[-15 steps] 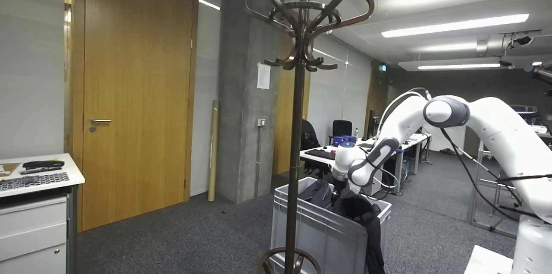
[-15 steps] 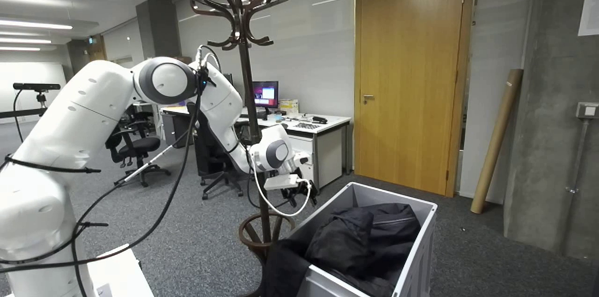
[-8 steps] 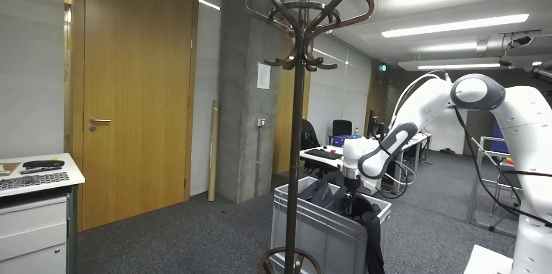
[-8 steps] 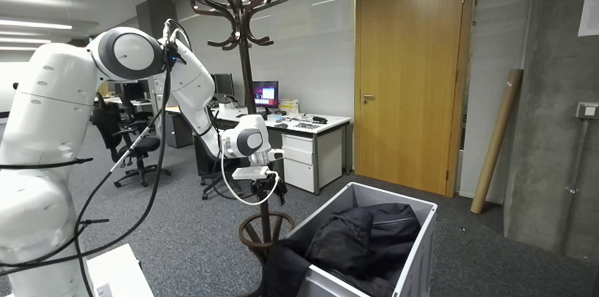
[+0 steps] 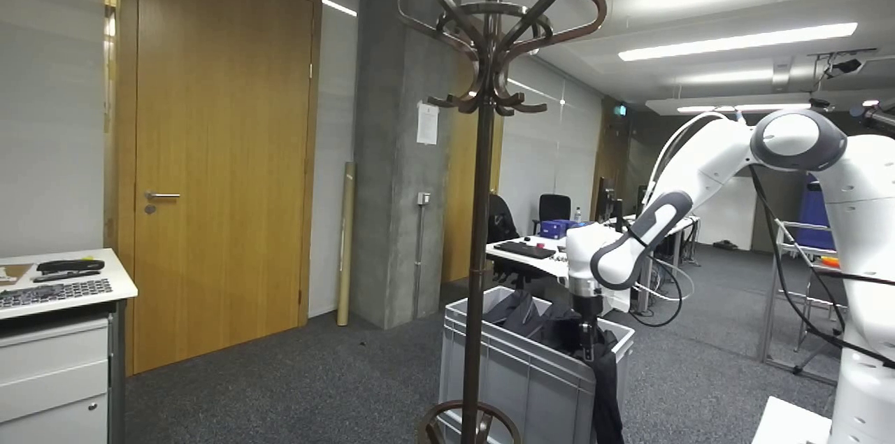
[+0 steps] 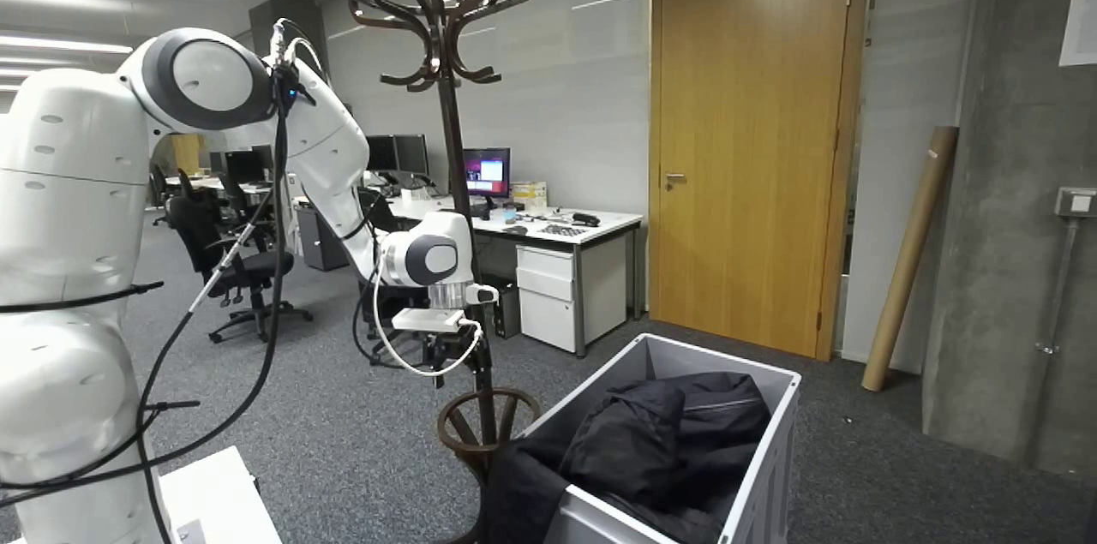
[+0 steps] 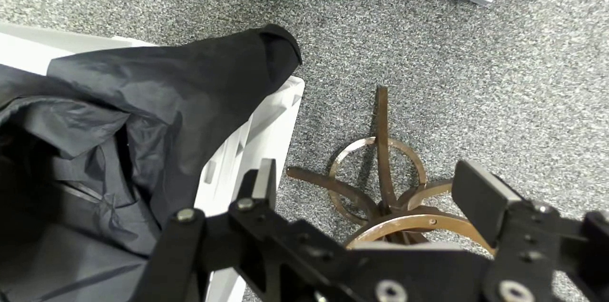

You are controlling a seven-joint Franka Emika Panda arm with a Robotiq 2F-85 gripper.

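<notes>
The robot arm (image 6: 324,146) is of glossy white colour, with rounded segments (image 6: 64,218) and small grey caps (image 6: 51,119). Its upper joint (image 6: 206,98) has a dark grey ring (image 6: 158,81) around a white disc (image 6: 212,73). A thick black cable (image 6: 280,184) runs along the arm, and black ties (image 6: 86,301) go around it. A thin white cable (image 6: 377,317) leads to a flat white box (image 6: 428,320). The jaws are black, having silver screws (image 7: 516,291) and flat grey pads (image 7: 480,197).

Ceiling lights (image 5: 738,42) glare overhead — white and bright.
</notes>
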